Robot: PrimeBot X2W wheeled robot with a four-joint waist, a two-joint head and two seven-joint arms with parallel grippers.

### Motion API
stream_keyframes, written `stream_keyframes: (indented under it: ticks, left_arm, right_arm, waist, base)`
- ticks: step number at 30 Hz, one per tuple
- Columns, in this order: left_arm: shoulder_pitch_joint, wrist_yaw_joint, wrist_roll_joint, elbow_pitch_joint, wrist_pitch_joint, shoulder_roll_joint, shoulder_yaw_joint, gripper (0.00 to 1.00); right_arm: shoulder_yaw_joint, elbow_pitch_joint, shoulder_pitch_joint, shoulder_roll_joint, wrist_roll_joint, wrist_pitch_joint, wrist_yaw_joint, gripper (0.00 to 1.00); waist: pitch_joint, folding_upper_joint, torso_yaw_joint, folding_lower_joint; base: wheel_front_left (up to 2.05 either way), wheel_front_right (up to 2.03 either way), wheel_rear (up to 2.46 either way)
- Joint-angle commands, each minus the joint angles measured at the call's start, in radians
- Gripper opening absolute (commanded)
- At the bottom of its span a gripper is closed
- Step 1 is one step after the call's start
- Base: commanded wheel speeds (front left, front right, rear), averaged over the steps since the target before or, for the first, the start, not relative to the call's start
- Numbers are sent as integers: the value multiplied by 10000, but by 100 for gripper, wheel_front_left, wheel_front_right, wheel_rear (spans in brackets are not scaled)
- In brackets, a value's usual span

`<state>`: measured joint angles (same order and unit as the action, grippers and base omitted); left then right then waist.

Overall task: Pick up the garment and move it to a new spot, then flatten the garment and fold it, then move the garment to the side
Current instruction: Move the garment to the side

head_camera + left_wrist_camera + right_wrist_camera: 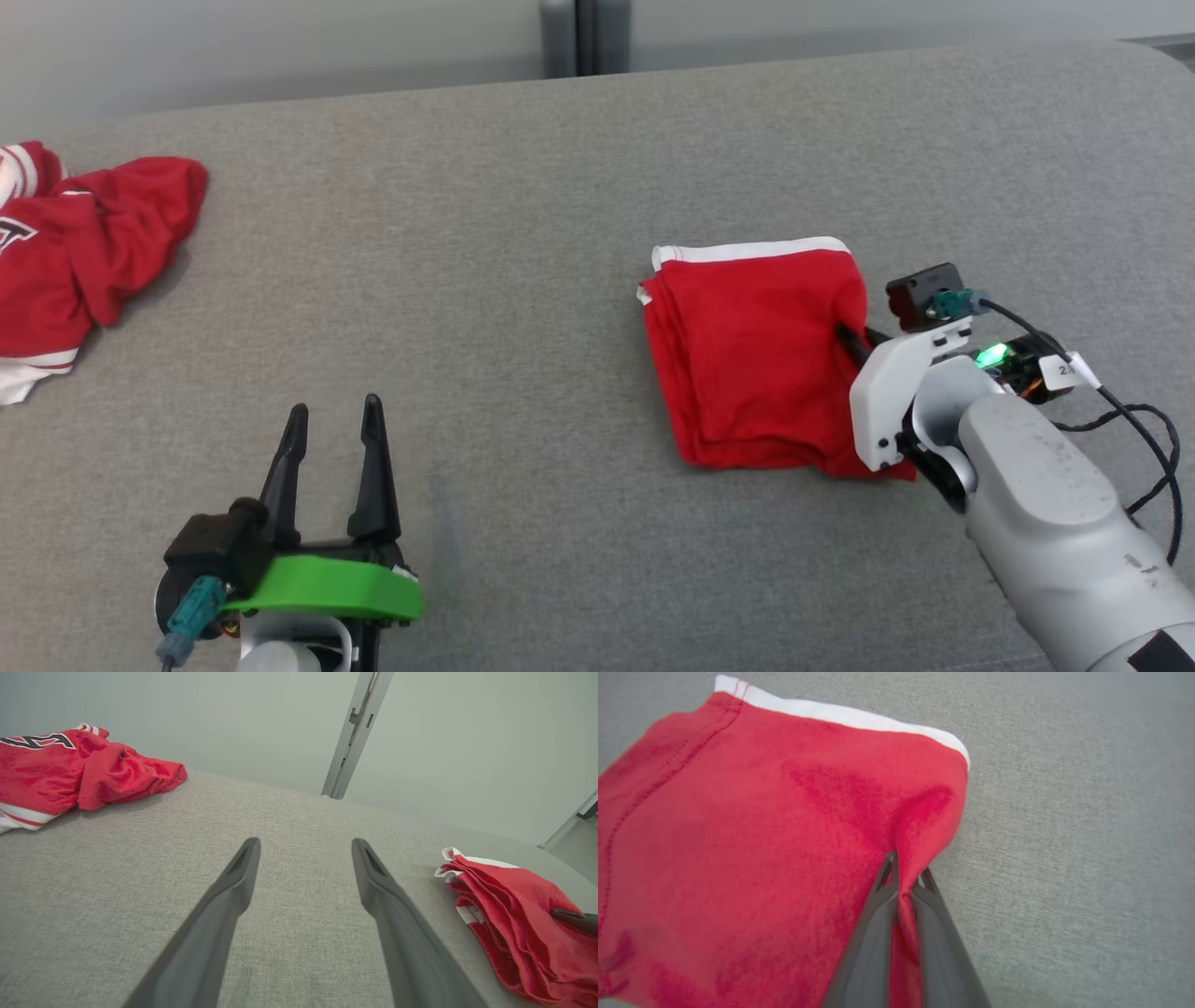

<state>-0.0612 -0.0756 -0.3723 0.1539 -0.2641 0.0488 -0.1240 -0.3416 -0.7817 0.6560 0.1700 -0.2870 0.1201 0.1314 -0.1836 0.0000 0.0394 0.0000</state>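
At three o'clock in the head view, the folded red garment point(756, 364) lies on the grey upholstery point(523, 233), with the right pincer point(848, 336) clamped on a ridge at its right edge. So thin a pinch (perhaps top layers only) could unfold the stack when dragged. The left pincer point(336, 408), at seven o'clock, stands apart.

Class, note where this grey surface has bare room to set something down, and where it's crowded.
Free: the wide stretch between the crumpled jersey and the folded garment, beyond the left gripper. Crowded: the garment's right edge, where the right gripper pinches it.
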Motion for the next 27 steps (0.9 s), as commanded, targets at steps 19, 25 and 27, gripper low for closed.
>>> stream_keyframes:
  ticks: [19, 25, 27]
  left_arm:
    - [-1311, -314, 1063, 135, 25, 542, -148, 100]
    - [-1480, -338, 1127, 60, 184, 774, -261, 100]
    - [-1516, -340, 1132, 9, 223, 809, -294, 100]
  right_arm:
    - [1395, -297, 1501, 749, 254, -1533, -13, 0]
    - [1529, -589, 1776, 588, 285, -1862, -14, 0]
    - [1519, -681, 1887, 564, 324, -1950, -14, 0]
  waist:
    - [-2153, 0, 3798, 0]
    - [-2448, 0, 4141, 0]
    - [-2504, 0, 4135, 0]
  base:
    - [0, 0, 0]
    - [0, 0, 0]
    - [0, 0, 0]
